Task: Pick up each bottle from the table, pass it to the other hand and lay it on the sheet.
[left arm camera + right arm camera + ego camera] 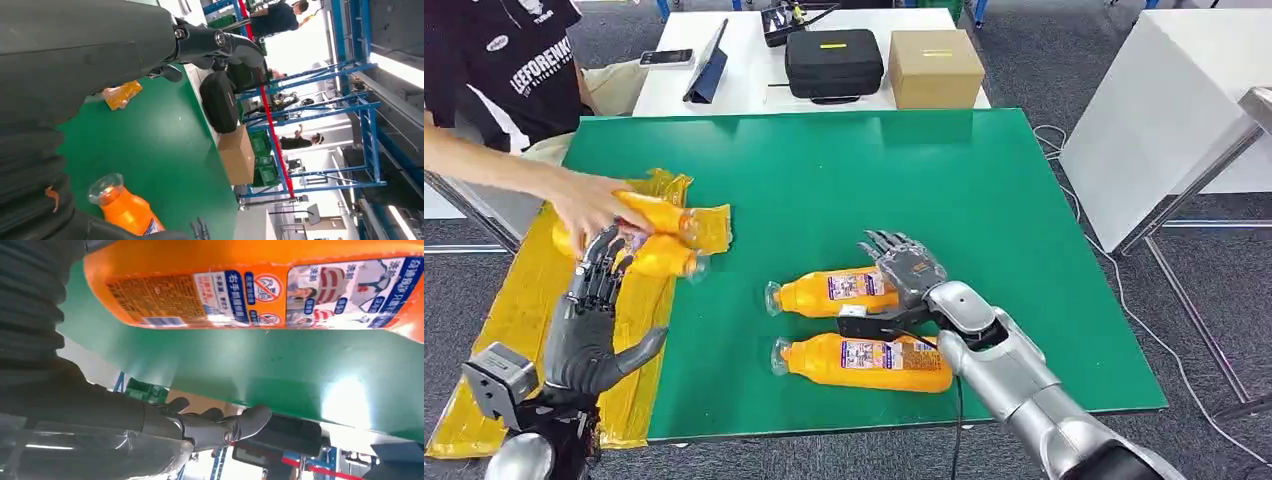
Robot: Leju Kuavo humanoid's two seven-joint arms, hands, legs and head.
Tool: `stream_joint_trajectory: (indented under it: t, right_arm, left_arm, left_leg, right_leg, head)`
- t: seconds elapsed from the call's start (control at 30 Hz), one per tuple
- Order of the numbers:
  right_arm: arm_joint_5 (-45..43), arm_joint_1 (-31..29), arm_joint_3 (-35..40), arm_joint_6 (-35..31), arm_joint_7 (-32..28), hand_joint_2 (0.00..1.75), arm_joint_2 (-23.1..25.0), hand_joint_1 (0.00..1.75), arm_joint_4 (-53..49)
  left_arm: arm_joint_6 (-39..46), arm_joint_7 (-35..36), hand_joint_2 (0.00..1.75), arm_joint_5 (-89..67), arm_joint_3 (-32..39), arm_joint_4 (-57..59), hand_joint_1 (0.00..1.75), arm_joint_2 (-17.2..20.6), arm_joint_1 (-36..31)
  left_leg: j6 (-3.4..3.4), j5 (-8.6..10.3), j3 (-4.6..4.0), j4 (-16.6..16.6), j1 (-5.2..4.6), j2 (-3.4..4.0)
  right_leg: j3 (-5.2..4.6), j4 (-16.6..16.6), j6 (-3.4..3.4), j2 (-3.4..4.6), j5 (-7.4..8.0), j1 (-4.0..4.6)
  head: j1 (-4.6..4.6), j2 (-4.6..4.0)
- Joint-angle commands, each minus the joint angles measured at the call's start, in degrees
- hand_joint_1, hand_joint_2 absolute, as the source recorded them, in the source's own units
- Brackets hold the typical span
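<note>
Two orange bottles lie on the green table (984, 200): the farther bottle (834, 292) and the nearer bottle (864, 362). My right hand (906, 268) hovers open at the base end of the farther bottle (250, 285), fingers spread and holding nothing. Two more orange bottles (656, 238) lie on the yellow sheet (519, 300) at the table's left. A person's hand (589, 205) rests on them. My left hand (596, 315) is open over the sheet, its fingertips close to those bottles. In the left wrist view a bottle neck (125, 207) lies on the green surface.
A person sits at the far left, arm reaching over the sheet. On the white table behind stand a black case (834, 62), a cardboard box (934, 67), a tablet (709, 60) and a phone (666, 57). Another white table (1164, 110) stands to the right.
</note>
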Motion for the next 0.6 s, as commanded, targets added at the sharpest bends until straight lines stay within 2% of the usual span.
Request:
stream_joint_trajectory:
  t: [0.03,0.33,0.6]
  right_arm:
    - [-0.76,-4.74,2.97,0.74,-0.36,1.75,1.61,0.0,9.67]
    - [-1.52,-6.05,2.76,1.41,1.43,1.75,3.35,0.0,16.95]
    - [-2.29,-5.32,1.83,0.74,1.51,1.75,3.22,0.0,18.49]
  left_arm:
    - [-0.24,0.5,1.75,-0.1,1.14,2.08,0.0,-0.64,-2.18]
    - [-0.77,1.01,1.75,-0.35,0.71,1.72,0.0,-0.72,-2.65]
    - [-0.95,0.87,1.75,-0.46,0.17,1.43,0.0,-0.47,-1.75]
  left_leg:
    - [-0.13,-0.05,0.14,-0.05,0.02,0.12]
    - [-0.14,-0.05,0.16,-0.05,0.03,0.11]
    - [-0.13,-0.06,0.17,-0.05,0.02,0.07]
  right_leg:
    - [0.12,-0.07,-0.02,0.06,-0.02,0.01]
    - [0.15,-0.08,-0.03,0.05,-0.01,0.02]
    - [0.17,-0.09,-0.02,0.01,-0.04,0.01]
  head:
    - [0.02,0.0]
    - [0.02,0.0]
    - [0.0,0.0]
